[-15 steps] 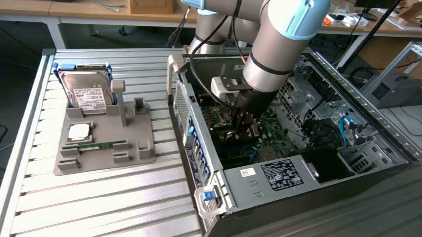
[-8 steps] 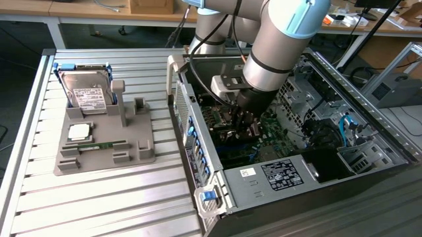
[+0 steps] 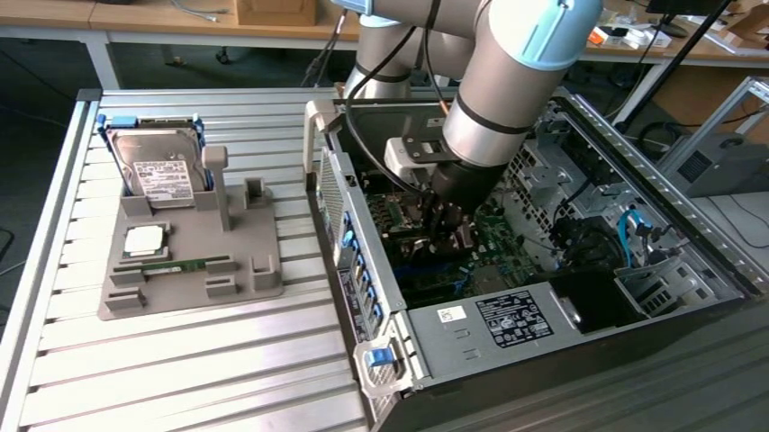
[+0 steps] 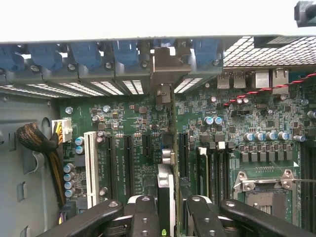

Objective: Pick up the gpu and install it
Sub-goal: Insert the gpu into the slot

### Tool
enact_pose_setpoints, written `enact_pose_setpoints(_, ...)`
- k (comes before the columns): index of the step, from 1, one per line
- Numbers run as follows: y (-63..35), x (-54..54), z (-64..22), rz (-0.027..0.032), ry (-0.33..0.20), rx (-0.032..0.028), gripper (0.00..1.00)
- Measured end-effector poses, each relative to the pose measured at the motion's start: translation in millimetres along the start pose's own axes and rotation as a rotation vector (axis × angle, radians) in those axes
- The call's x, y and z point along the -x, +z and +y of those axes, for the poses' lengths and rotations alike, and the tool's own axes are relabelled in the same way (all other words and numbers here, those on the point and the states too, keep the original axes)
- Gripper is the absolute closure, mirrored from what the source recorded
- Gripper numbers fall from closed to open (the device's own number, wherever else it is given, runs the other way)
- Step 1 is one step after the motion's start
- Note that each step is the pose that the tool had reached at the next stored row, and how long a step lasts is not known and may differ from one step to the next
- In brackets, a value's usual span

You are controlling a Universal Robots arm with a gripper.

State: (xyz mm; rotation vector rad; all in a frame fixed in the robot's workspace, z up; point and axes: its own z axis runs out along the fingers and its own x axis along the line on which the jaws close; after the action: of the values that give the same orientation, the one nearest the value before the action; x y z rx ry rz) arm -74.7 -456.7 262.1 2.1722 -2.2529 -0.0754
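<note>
Gpu (image 4: pixel 166 195) upright between the tool (image 4: pixel 167 217) fingers.

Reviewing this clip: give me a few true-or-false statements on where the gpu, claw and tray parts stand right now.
1. The claw grips the gpu edge-on above the motherboard. True.
2. The gpu lies on the grey tray. False: it is inside the open case, in the claw.
3. The hard drive stands upright in the tray. True.
4. The RAM stick is held by the claw. False: it lies on the tray.
5. The case is closed. False: its side is open.
</note>
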Motion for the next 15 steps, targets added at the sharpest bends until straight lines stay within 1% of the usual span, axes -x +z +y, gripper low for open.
enact_pose_setpoints(15, 2.3, -1.4, -0.2, 0.0, 0.002, 0.0, 0.73)
